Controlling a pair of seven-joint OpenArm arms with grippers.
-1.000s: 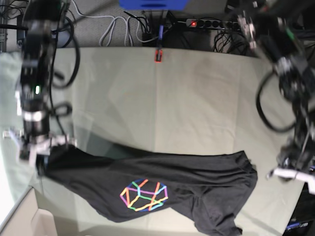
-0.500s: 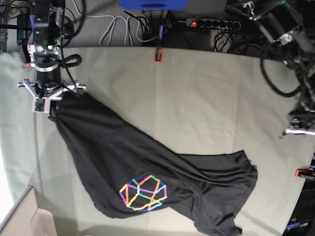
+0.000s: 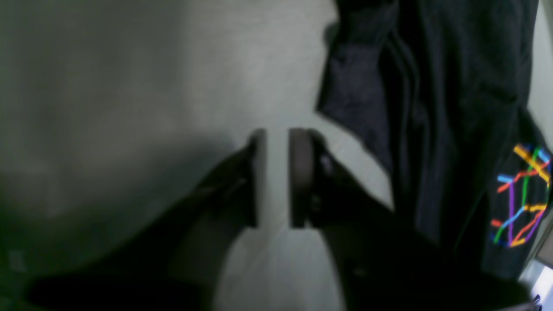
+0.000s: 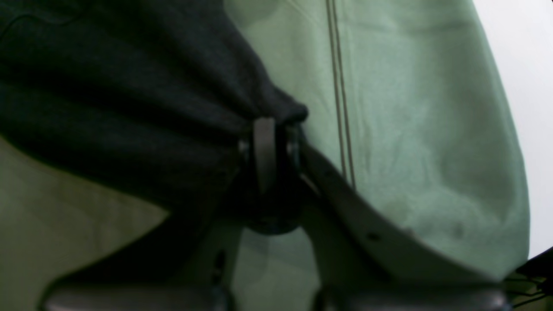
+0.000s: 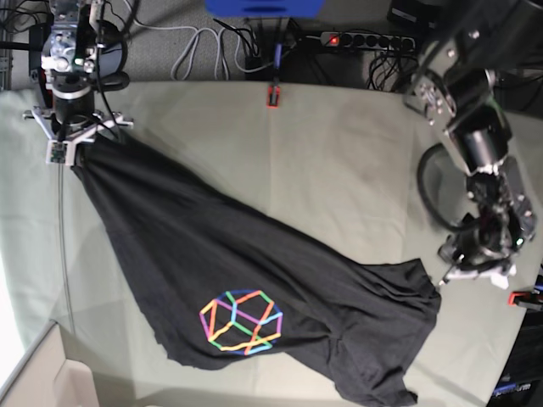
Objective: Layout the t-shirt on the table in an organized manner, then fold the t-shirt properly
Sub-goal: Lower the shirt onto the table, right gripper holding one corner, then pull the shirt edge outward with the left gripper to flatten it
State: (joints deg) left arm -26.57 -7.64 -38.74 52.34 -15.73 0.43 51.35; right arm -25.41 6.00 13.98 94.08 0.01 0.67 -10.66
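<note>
T-shirt (image 5: 246,280) on table (image 5: 339,161)

Looking past my own work, along the top edge of the base view I see a grey floor (image 5: 356,10) strewn with clutter. At top centre sits a blue object (image 5: 265,7), cut off by the frame. Just right of it lies a black power strip (image 5: 366,40) with a red switch lit at its left end. Pale grey cables (image 5: 197,44) loop across the floor to the left of the blue object, and dark cables (image 5: 392,75) tangle at the upper right. In the lower left corner stands an open cardboard box (image 5: 44,380), pale inside.
</note>
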